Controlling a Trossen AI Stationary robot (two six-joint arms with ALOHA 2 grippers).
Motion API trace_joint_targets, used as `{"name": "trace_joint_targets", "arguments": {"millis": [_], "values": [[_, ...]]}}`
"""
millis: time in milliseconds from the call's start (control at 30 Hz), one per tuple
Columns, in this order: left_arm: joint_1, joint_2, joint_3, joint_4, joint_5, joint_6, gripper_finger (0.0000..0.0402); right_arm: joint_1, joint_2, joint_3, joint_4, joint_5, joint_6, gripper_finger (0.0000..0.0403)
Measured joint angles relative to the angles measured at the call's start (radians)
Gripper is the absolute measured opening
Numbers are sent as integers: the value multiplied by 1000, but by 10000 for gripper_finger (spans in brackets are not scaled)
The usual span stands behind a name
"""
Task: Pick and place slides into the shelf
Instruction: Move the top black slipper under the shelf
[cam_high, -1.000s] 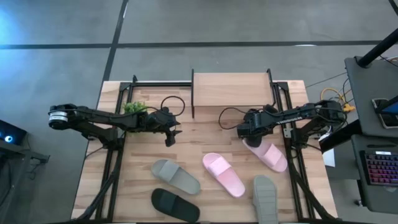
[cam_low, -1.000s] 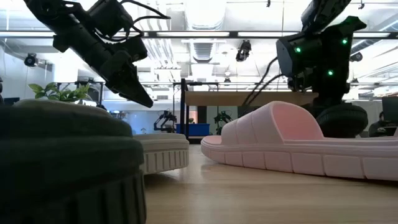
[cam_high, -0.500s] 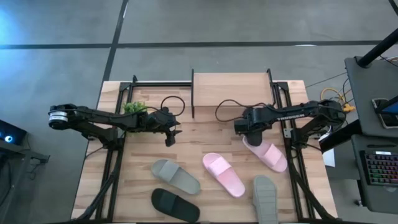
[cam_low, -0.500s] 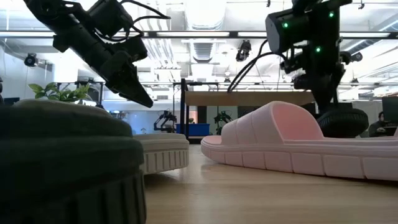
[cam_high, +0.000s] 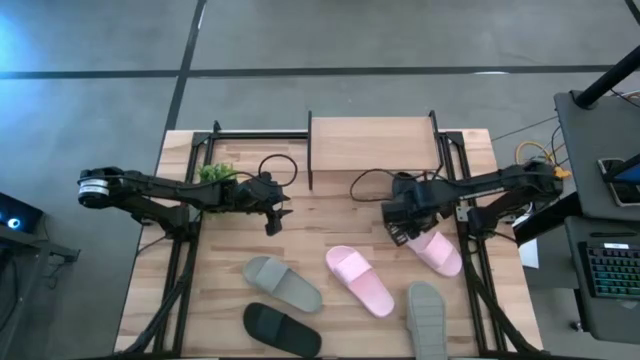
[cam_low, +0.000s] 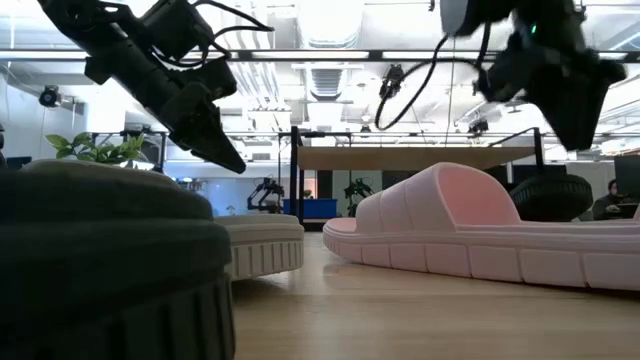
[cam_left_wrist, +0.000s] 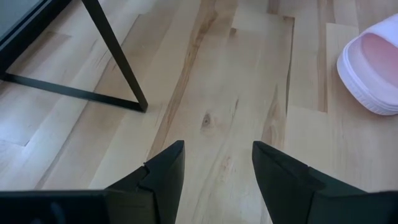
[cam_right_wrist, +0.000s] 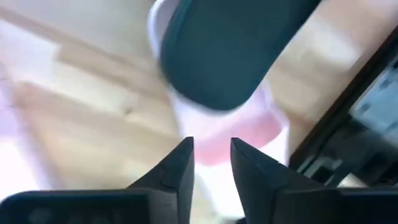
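— Shifted in the last half second: right tool drawn a little toward 5 o'clock, now hanging just over the 10 o'clock end of the pale pink slide.
— Fingers?
— Slightly apart, nothing between them. Same for the left tool: spread, empty, parked at 9 o'clock of the surface.
— Where does the slide lie?
— Flat at 4 o'clock, well apart from the shelf at 12 o'clock. Looks like the approach step, grasp not yet made.
— Advice?
— Widen the gap first, drop straight down, straddle the strap or one side wall, then clamp firmly. Lift clear before swinging toward 12 o'clock; keep away from the thin black legs. Leave its pink mate undisturbed.
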Motion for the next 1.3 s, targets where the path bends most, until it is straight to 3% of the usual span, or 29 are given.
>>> {"name": "trace_joint_targets", "arguments": {"millis": [233,600,900,1300], "values": [[0,0,0,2,0,0,173,44,-84,-30,123,-48,251,18],[0,0,-2,-1,0,0,173,44,-28,-136,263,-71,218,9],[0,0,-4,0,-4,0,173,1,0,-172,264,70,151,9],[0,0,-5,1,-31,-2,173,-202,0,-177,268,291,-23,9]]}}
